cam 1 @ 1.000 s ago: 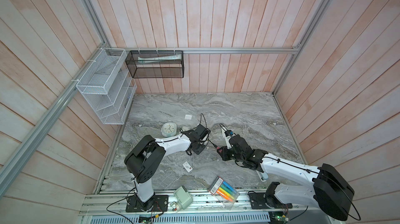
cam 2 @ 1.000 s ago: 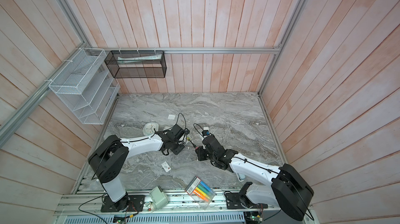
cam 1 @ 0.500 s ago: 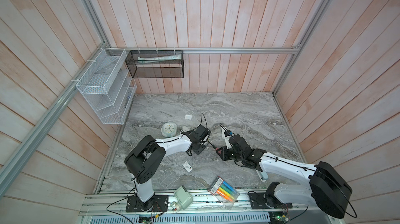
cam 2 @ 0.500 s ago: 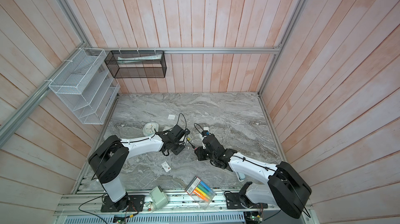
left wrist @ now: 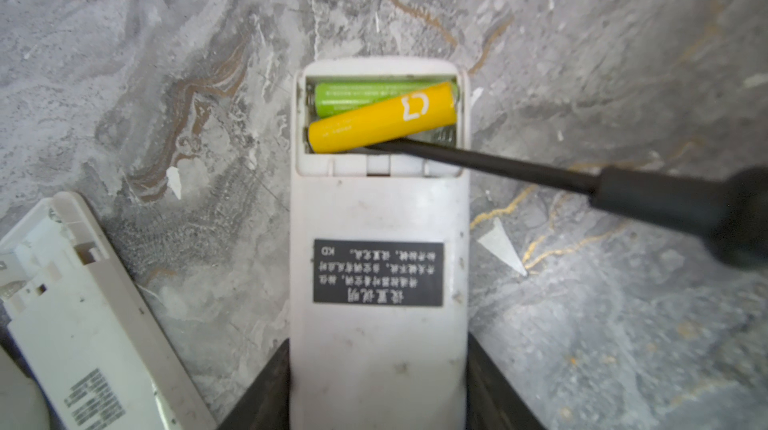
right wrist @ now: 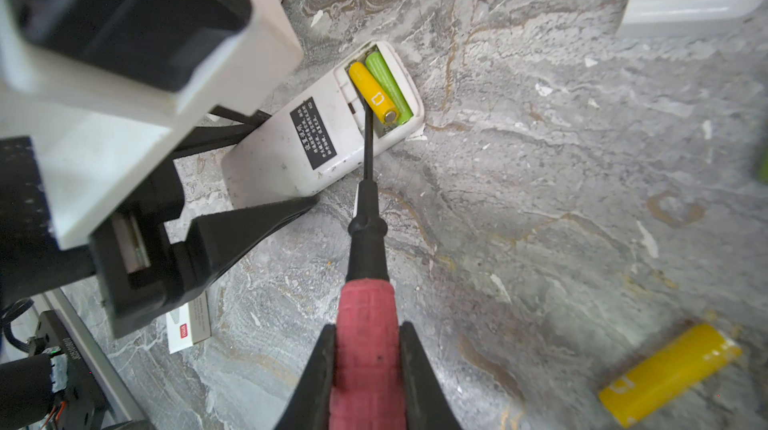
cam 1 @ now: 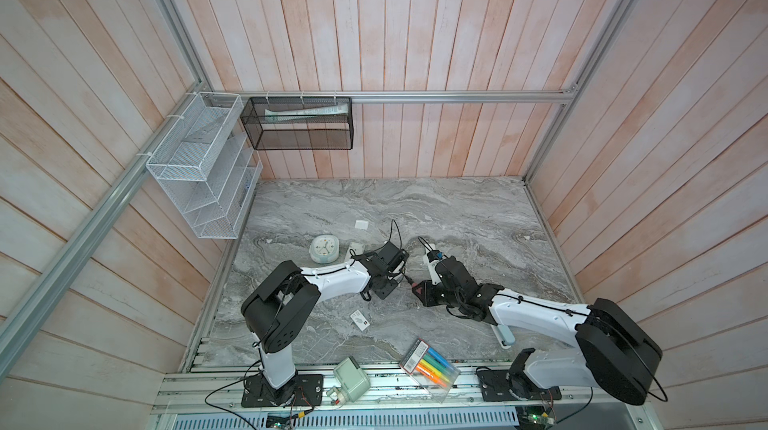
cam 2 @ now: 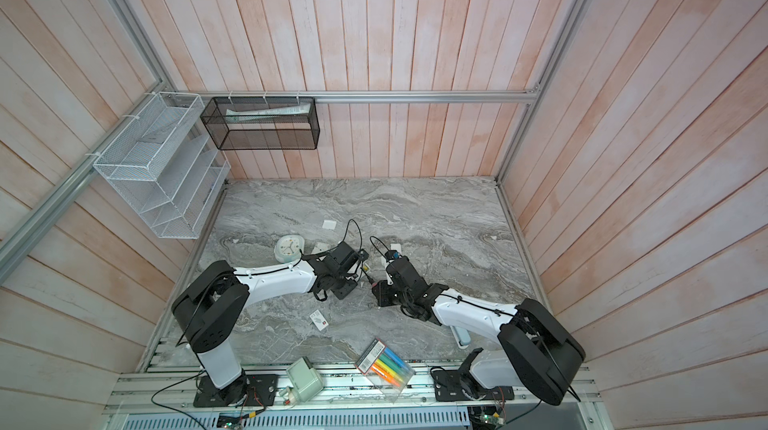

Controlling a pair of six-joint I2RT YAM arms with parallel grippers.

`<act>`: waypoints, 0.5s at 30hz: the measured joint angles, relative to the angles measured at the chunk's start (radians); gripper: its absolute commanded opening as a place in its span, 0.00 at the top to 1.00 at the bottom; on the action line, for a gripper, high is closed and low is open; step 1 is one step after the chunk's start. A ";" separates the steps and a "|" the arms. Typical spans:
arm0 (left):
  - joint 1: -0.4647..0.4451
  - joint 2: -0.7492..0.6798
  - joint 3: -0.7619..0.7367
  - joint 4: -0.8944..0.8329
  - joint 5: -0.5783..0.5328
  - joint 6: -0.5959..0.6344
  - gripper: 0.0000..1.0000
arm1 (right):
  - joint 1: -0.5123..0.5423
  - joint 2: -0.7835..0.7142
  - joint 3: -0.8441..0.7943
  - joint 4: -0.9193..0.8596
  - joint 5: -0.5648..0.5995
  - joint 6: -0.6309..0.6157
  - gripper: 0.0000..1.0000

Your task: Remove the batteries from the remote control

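1. In both top views the left gripper (cam 1: 388,280) and right gripper (cam 1: 419,290) were close together near the middle of the marble table (cam 1: 457,215), tips almost facing. From up there I could not tell how their jaws stood. A clock (cam 1: 324,248) lay just behind the left arm, and a pack of markers (cam 1: 430,367) sat at the front edge.
2. In the left wrist view the left gripper's jaws were clamped on the sides of the white remote control (left wrist: 378,215). It lay back-up on the table with its compartment open. A green battery (left wrist: 353,95) sat flat in the far slot. A yellow battery (left wrist: 382,122) lay askew, one end riding over the green one, with the screwdriver (left wrist: 498,166) tip under it.
3. In the right wrist view the right gripper's jaws were pressed tight on the screwdriver's red handle. A loose yellow battery (right wrist: 669,374) lay on the table, well apart from the remote control.
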 measured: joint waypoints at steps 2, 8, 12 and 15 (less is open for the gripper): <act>0.000 0.002 0.003 0.000 -0.002 0.000 0.50 | -0.001 0.001 0.000 0.001 0.001 -0.001 1.00; 0.000 0.002 0.003 0.000 -0.001 0.001 0.50 | -0.004 -0.010 0.000 0.000 0.006 -0.001 1.00; -0.002 0.004 0.003 0.005 0.015 0.005 0.50 | -0.006 -0.031 -0.001 -0.003 0.008 -0.001 1.00; -0.010 0.008 0.005 0.008 0.025 0.007 0.50 | -0.008 -0.049 -0.003 -0.005 0.010 0.000 1.00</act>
